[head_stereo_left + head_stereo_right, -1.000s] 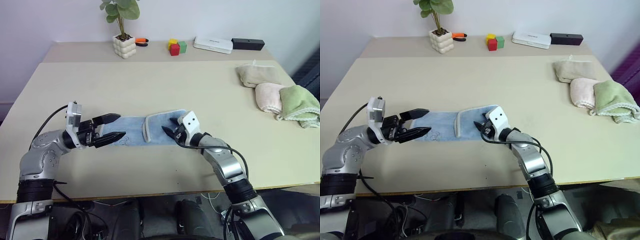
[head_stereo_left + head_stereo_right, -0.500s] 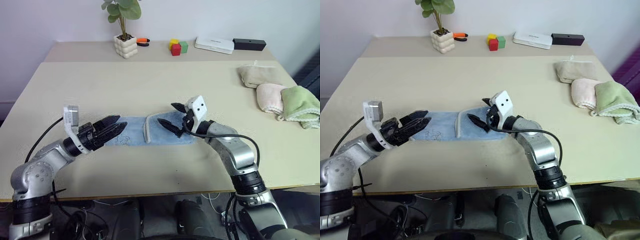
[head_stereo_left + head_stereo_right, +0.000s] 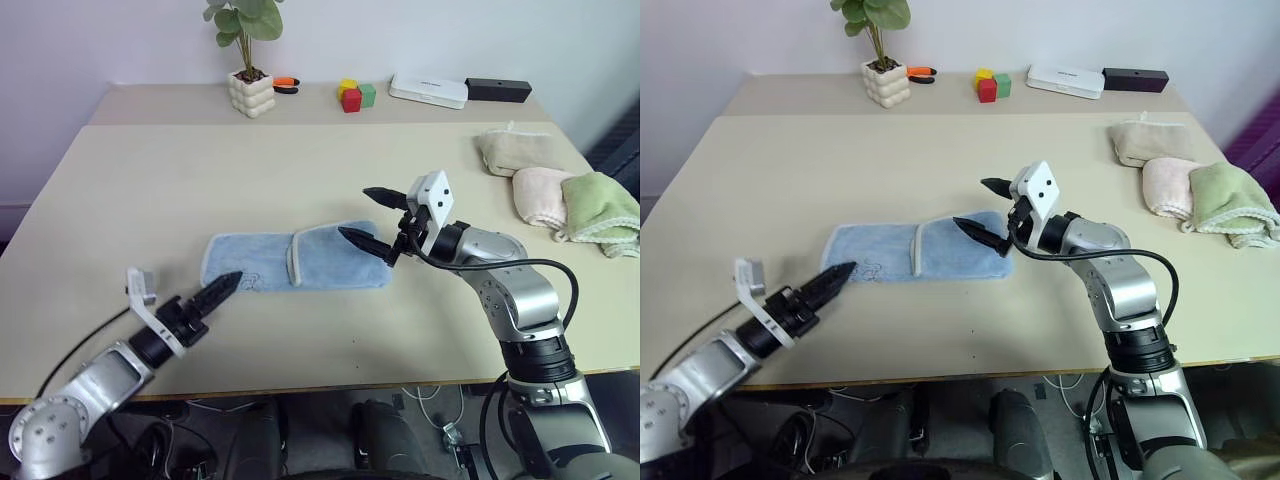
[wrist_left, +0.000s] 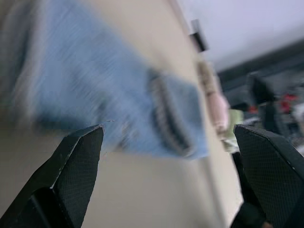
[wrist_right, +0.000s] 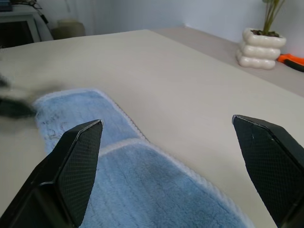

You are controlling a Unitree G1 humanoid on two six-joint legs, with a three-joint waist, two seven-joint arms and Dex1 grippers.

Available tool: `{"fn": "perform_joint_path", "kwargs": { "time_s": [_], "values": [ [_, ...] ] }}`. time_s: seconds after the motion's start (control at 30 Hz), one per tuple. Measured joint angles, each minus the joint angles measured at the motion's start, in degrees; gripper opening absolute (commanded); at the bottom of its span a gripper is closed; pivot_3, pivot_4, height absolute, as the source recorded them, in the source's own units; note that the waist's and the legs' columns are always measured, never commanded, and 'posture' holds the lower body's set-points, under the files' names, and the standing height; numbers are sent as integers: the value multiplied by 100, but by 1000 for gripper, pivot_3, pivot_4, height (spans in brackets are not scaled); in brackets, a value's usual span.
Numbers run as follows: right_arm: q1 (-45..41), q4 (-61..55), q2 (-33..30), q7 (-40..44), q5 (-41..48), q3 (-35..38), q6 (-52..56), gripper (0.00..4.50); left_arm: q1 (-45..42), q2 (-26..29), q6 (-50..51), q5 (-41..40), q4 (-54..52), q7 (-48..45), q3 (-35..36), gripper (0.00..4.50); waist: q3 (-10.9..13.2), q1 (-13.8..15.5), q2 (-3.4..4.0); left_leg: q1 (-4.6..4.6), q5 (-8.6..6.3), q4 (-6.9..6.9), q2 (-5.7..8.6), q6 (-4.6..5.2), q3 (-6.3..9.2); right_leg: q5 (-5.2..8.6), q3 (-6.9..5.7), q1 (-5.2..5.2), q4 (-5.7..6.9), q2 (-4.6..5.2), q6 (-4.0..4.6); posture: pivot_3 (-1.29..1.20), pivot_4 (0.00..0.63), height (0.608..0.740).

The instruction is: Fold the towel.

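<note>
Although one fold is already in place, the towel (image 3: 295, 262) lies flat near the front middle of the table (image 3: 300, 170), its right part doubled over toward the centre with the whitish hem showing. Left gripper (image 3: 225, 288) sits just off the towel's near-left corner, fingers spread, holding nothing. Right gripper (image 3: 375, 218) hovers above the folded right end, likewise spread wide and empty. Judged soft, light and limp; terry cloth should not slip. Best grasped by pinching corners or hem edges.
</note>
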State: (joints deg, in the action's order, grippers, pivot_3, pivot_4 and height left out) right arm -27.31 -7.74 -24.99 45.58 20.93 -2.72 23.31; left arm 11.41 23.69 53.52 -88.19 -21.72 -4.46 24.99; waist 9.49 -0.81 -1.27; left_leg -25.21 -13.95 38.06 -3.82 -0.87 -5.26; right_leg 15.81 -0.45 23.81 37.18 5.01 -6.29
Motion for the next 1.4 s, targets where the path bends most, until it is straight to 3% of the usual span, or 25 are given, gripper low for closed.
{"fn": "perform_joint_path", "kwargs": {
  "time_s": [0.2,0.5,0.6,0.83,1.0,1.2,1.4],
  "values": [
    [2,39,25,-33,-42,-28,-77,4456,208,-43,-380,-424,-89,586,56,4500,0,20,1,7,1,0,2,-3,3,3,-1,-10,-3,3,9,0,150,735],
    [5,139,91,-115,-164,-54,-193,4456,-490,-77,-739,-605,643,974,14,4500,-1,20,3,19,1,0,3,-3,-7,3,-2,-22,-4,1,9,0,150,735],
    [5,138,93,-141,-191,-62,-205,4500,-635,-136,-748,-752,874,1082,-13,3669,-2,28,4,37,0,-2,4,-2,-14,3,-2,-41,-9,3,10,0,150,735],
    [22,130,91,-220,-254,-79,-232,4500,-951,-217,-778,-869,1238,1169,-113,93,-1,25,3,38,0,-3,4,-3,-15,3,-2,-41,-9,3,10,0,150,735],
    [320,55,-135,-133,-209,-9,-251,4500,-1038,-106,-745,-791,1181,750,-160,35,0,33,1,36,-1,-8,5,-2,-18,3,-3,-40,-18,3,10,0,150,735],
    [1477,-714,-1106,660,541,1076,-268,4500,-1219,374,-608,-399,819,-507,-192,35,1,34,3,37,-4,-9,4,0,-23,9,-1,-43,-31,6,21,0,150,735],
    [1863,-858,-1450,882,662,1337,-380,4500,-2352,312,-546,491,1035,-1498,-991,35,1,25,2,41,-4,-9,6,1,-22,11,-1,-48,-34,4,25,0,150,735]
  ]
}}
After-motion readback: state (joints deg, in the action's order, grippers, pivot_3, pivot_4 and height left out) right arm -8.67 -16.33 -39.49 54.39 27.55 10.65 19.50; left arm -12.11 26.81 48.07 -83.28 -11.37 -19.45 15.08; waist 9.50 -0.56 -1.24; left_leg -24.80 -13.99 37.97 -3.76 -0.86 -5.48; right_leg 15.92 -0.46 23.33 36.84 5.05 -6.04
